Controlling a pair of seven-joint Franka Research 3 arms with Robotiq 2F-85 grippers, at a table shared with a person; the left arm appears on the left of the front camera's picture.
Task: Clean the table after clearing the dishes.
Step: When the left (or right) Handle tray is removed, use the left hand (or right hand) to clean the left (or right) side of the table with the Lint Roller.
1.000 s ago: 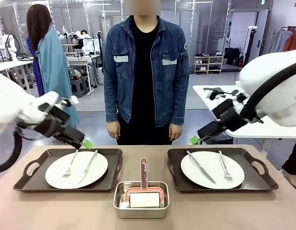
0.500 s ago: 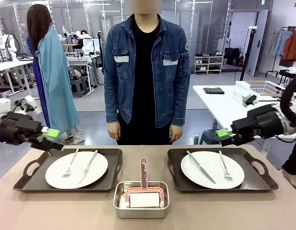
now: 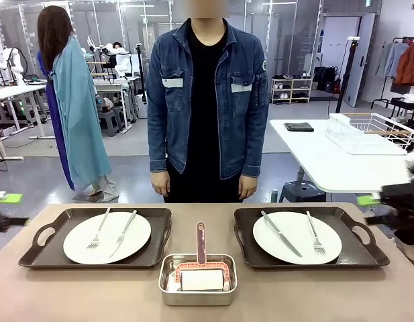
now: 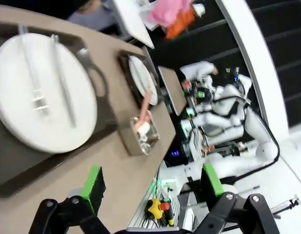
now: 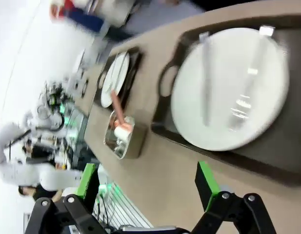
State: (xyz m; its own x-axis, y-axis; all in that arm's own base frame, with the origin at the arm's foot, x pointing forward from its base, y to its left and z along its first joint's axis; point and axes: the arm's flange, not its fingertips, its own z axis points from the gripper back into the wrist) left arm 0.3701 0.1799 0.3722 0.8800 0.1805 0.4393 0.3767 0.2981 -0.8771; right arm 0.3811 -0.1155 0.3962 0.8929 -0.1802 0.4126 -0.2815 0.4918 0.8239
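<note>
Two white plates rest on dark brown trays on the beige table (image 3: 294,295). The left plate (image 3: 106,238) and the right plate (image 3: 297,238) each carry a fork and a knife. My left gripper (image 3: 9,209) hangs open off the table's left edge, beside the left tray (image 3: 52,256). Off the right edge, my right gripper (image 3: 373,209) is open too, next to the right tray (image 3: 368,256). The left wrist view has the open left gripper (image 4: 152,183) over the table edge, short of its plate (image 4: 43,92). The open right gripper (image 5: 146,183) likewise stands short of its plate (image 5: 228,87).
A small steel pan (image 3: 197,278) with a pink-handled tool and a white block sits at the front middle between the trays. A person (image 3: 203,100) stands at the far side, hands down. A white table with a wire rack (image 3: 368,131) stands at the right.
Both arms have swung outward from above the trays to the table's left and right edges. Both grippers stayed open. The dishes have not moved.
</note>
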